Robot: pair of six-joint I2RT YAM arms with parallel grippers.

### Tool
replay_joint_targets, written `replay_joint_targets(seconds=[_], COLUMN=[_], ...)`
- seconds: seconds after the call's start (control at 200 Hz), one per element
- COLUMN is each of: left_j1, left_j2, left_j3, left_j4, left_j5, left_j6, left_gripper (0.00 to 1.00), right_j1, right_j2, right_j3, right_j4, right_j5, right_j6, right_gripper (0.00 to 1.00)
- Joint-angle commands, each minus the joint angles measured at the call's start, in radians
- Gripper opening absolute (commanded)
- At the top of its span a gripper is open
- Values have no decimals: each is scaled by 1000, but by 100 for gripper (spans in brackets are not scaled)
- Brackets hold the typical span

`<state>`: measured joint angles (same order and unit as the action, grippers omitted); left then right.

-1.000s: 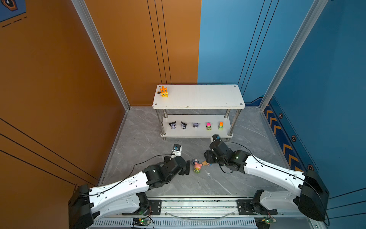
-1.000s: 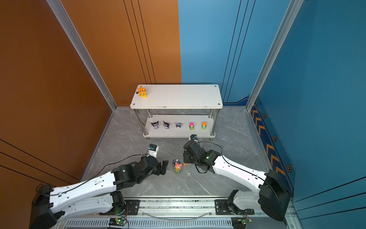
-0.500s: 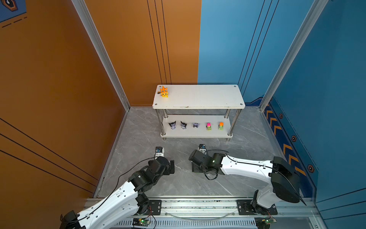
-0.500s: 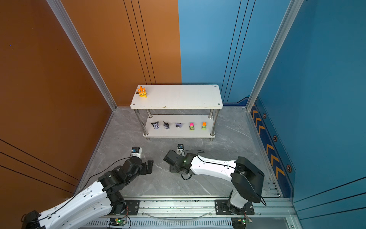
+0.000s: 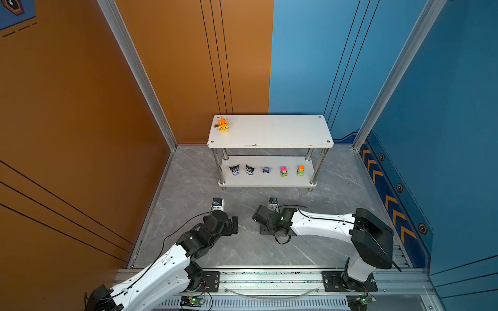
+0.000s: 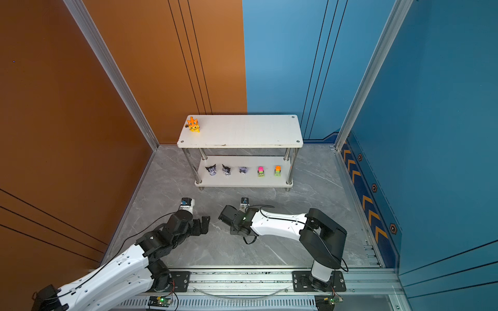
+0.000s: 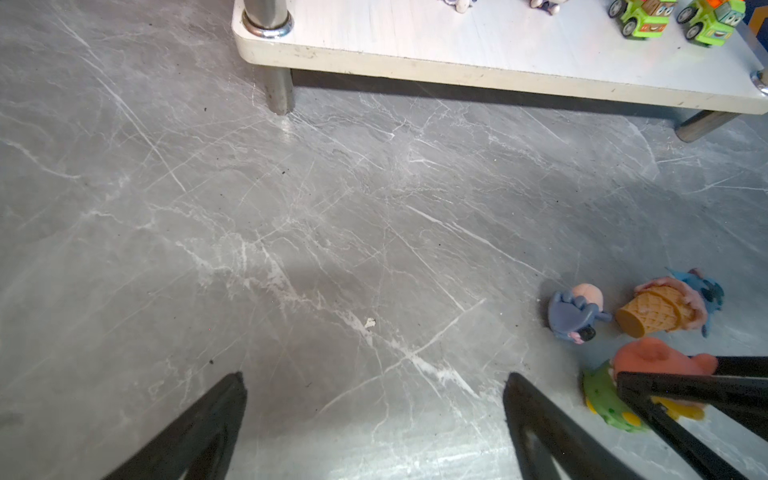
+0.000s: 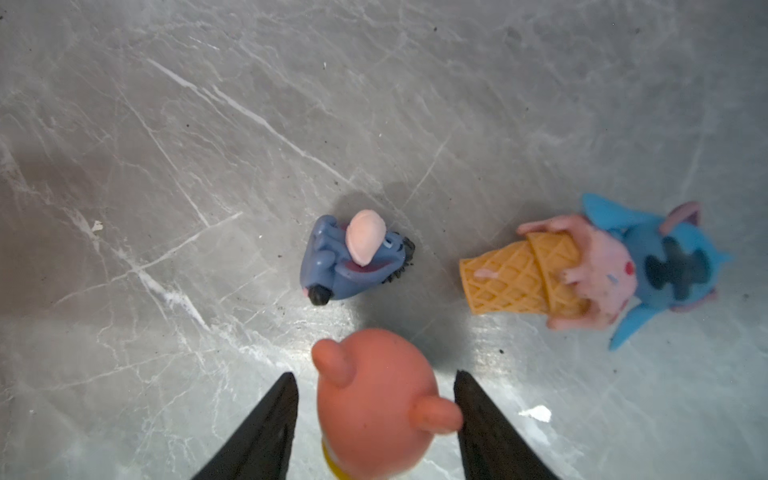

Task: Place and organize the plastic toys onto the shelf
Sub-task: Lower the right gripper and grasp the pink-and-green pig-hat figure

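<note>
Counting by sight, six plastic toys (image 5: 283,171) are set on the shelf (image 5: 269,132); three are left on the floor (image 5: 242,250). The pink bear (image 8: 374,411) is straddled by the right gripper (image 8: 374,374), though a pinch cannot be told. The left gripper (image 7: 376,376) is spread wide, empty.

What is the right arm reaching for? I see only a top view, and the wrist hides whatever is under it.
Observer: A pink bear. In the right wrist view it sits between the right fingers, though I cannot tell whether they grip it.
Operator: Any other toys down there?
Observer: Two more close by, apart from the bear: a grey-blue donkey and a blue toy on a cone, which is tipped on its side.
Operator: And on the left?
Observer: The left fingers are spread wide with nothing between them.
</note>
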<state>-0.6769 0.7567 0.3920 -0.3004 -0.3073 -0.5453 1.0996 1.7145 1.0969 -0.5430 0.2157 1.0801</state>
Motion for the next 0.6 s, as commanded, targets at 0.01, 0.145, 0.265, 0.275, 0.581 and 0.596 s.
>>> replay_joint_targets(seconds=[0.01, 0.145, 0.265, 0.275, 0.581, 0.596], left_j1=[18, 34, 44, 44, 68, 69], left_j2=[13, 24, 27, 27, 30, 32], left_j3=[-5, -10, -15, -17, -23, -22], left_j4=[33, 44, 55, 57, 66, 66], left_j5=[42, 57, 68, 68, 88, 89], left_j6=[32, 37, 38, 38, 48, 49], left_gripper=[98, 98, 98, 98, 98, 98], right_j1=[-9, -14, -16, -15, -20, -20], right_j2=[14, 30, 37, 39, 57, 57], right_j3=[33, 41, 47, 47, 60, 58], right_j4=[-46, -57, -57, -57, -51, -51], right_j5=[49, 55, 65, 65, 64, 63], right_j6=[17, 16, 21, 21, 19, 20], right_gripper=[61, 60, 57, 57, 44, 43])
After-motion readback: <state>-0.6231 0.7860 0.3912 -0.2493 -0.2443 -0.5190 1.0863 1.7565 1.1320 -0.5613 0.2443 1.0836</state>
